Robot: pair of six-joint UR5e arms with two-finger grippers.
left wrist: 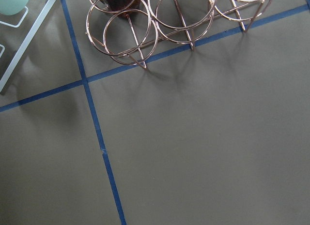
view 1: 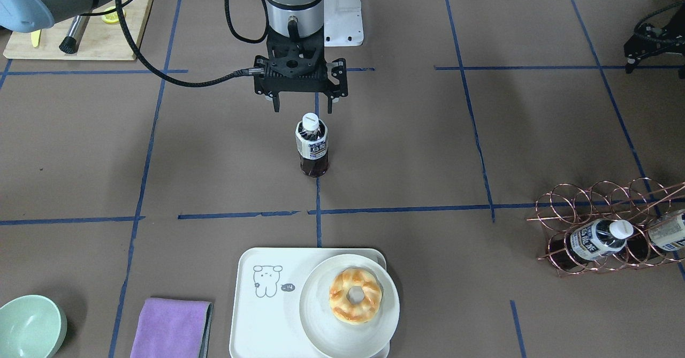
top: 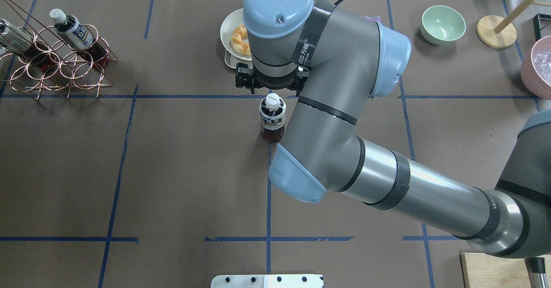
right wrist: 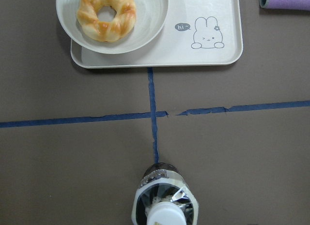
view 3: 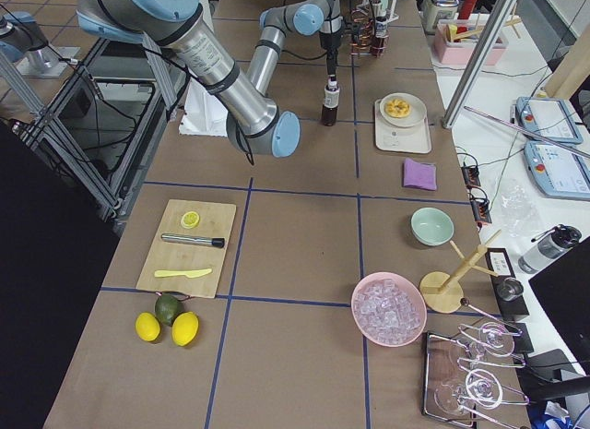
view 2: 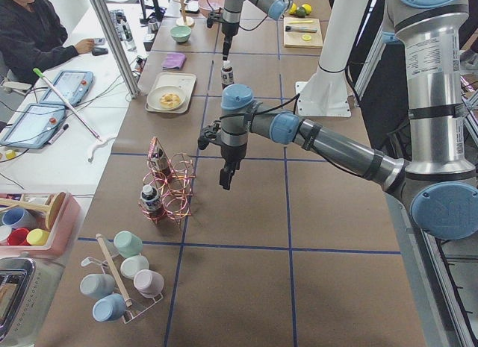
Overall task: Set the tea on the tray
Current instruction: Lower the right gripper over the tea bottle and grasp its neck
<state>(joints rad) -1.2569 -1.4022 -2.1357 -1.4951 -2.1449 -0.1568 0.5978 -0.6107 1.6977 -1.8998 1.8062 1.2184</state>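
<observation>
The tea bottle [view 1: 311, 144] stands upright on the brown table, with a white cap and dark liquid. It also shows in the overhead view [top: 272, 122] and at the bottom of the right wrist view [right wrist: 163, 201]. My right gripper [view 1: 303, 106] hangs open just above its cap, one finger on each side, not touching it. The cream tray [view 1: 267, 320] with the line-drawn animal lies apart from the bottle, at the table's operator side, and also shows in the right wrist view [right wrist: 213, 51]. My left gripper [view 1: 650, 42] is far off by the wire rack; it is open.
A white plate [view 1: 321, 315] with a doughnut [view 1: 355, 295] covers one half of the tray. A copper wire rack [view 1: 610, 229] holds other bottles. A purple cloth [view 1: 171, 328] and a green bowl [view 1: 29, 326] lie beside the tray. A wooden cutting board [view 1: 80, 31] sits near the robot.
</observation>
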